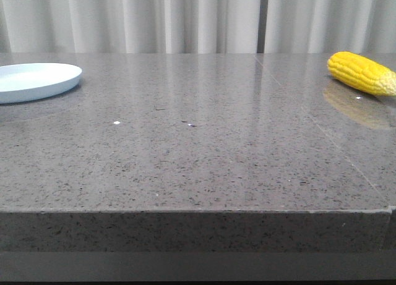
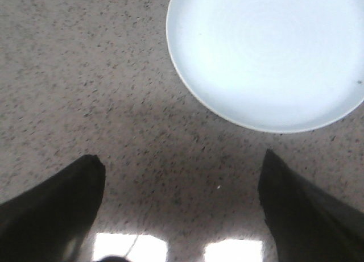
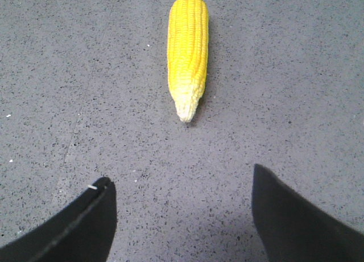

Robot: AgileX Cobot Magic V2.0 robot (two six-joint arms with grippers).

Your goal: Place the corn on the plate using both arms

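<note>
The yellow corn (image 1: 362, 73) lies on the grey table at the far right; in the right wrist view the corn (image 3: 187, 52) points its pale tip toward my right gripper (image 3: 182, 179), which is open, empty and short of it. The pale-blue plate (image 1: 34, 81) sits at the far left. In the left wrist view the plate (image 2: 267, 52) is empty and lies beyond my left gripper (image 2: 182, 162), which is open and empty over bare table. Neither arm shows in the front view.
The speckled grey stone table (image 1: 198, 149) stretches between plate and corn, with its front edge (image 1: 198, 212) near the camera. White curtains (image 1: 198, 19) hang behind the table.
</note>
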